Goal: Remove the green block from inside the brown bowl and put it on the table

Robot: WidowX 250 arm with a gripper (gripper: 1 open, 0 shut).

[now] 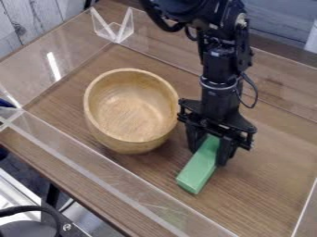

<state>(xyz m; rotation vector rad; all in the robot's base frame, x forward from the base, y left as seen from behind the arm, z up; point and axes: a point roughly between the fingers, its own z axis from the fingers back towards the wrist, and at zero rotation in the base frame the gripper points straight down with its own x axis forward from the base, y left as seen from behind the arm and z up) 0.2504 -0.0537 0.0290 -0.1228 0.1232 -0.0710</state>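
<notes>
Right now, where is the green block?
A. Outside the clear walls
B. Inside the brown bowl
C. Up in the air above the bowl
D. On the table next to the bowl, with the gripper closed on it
D. The green block lies on the table to the right of the empty brown bowl, its upper end pinched in the gripper.

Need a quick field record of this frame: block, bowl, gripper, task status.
green block: on the table, right of the bowl, far end under the gripper
brown bowl: upright, nothing inside
gripper: pointing down, shut on the green block's far end
contact block/bowl: apart
task status: block out of the bowl and resting on the table; not yet released
</notes>
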